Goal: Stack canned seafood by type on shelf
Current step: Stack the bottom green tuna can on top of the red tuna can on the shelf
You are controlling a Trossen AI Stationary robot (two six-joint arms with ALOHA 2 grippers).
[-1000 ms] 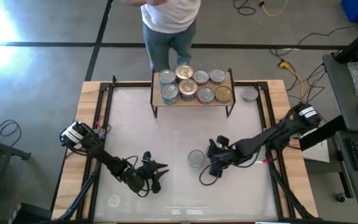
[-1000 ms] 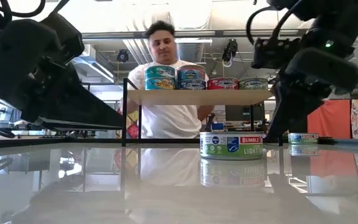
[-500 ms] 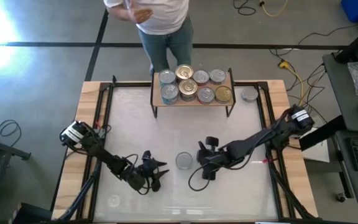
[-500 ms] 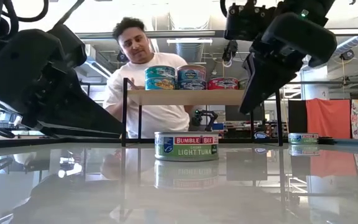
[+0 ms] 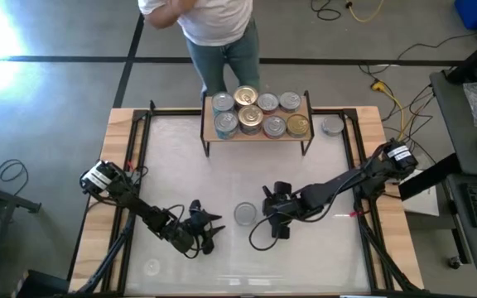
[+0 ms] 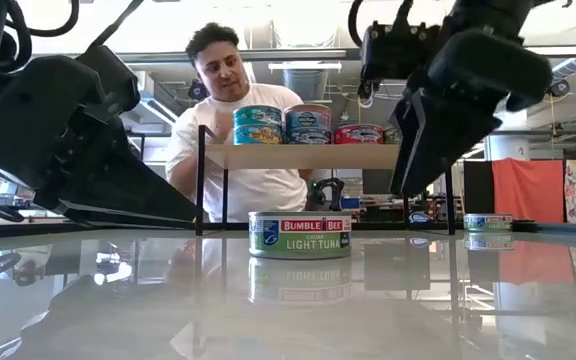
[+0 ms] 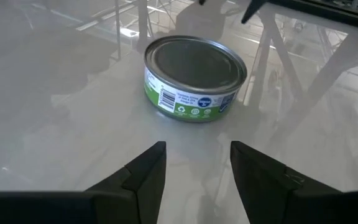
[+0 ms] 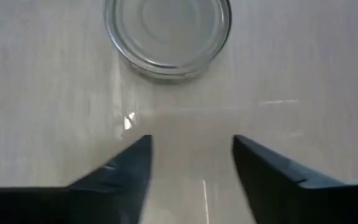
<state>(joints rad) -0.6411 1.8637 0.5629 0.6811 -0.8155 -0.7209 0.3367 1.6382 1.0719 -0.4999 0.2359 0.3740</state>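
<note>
A green-labelled tin of canned seafood [image 5: 245, 214] stands on its base on the white table, between my two grippers. My left gripper [image 7: 197, 155] is open, low over the table on the tin's left, pointing at the tin [image 7: 194, 78] with a gap between them. My right gripper [image 8: 191, 155] is open just right of the tin [image 8: 168, 34], raised and tilted down, short of its rim. The shelf [image 5: 304, 112] at the table's far edge carries several tins [image 5: 251, 114], some stacked. A single tin [image 5: 332, 126] sits on the table right of the shelf.
A person [image 5: 214, 25] stands just beyond the shelf at the far edge. Wooden rails [image 5: 98, 215] and black frame bars run along the table's left and right sides. Bare tabletop [image 5: 222, 170] lies between the shelf and the grippers.
My right gripper has moved toward the table's left edge, and the green-labelled tin has slid that way ahead of it, staying upright. For the last half second the tin has stood still.
</note>
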